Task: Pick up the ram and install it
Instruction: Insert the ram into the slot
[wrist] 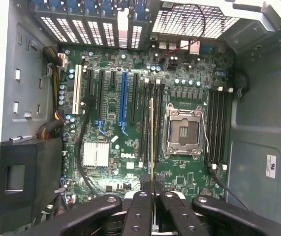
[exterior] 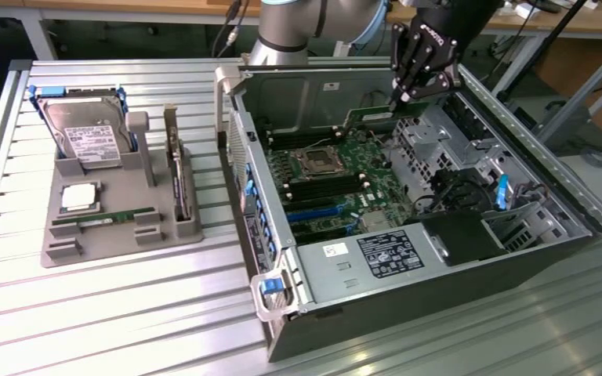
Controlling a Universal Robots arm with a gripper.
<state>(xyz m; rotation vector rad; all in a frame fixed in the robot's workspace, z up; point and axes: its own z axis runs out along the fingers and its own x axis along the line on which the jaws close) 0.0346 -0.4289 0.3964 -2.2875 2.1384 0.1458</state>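
Pickup done: fingers (wrist: 139, 211) of gripper (wrist: 152, 191) clamped on ram (wrist: 152, 142) inside the case (exterior: 301, 94). Ram hangs edge-on over motherboard (wrist: 115, 118), in line with slots (wrist: 143, 128) beside socket (wrist: 183, 130). Apparently not seated; depth is hard to judge. Install remains.

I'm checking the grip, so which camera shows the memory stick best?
The exterior view: the memory stick shows its green side, held in the gripper over the computer case. The wrist view catches it edge-on, a thin line above the motherboard.
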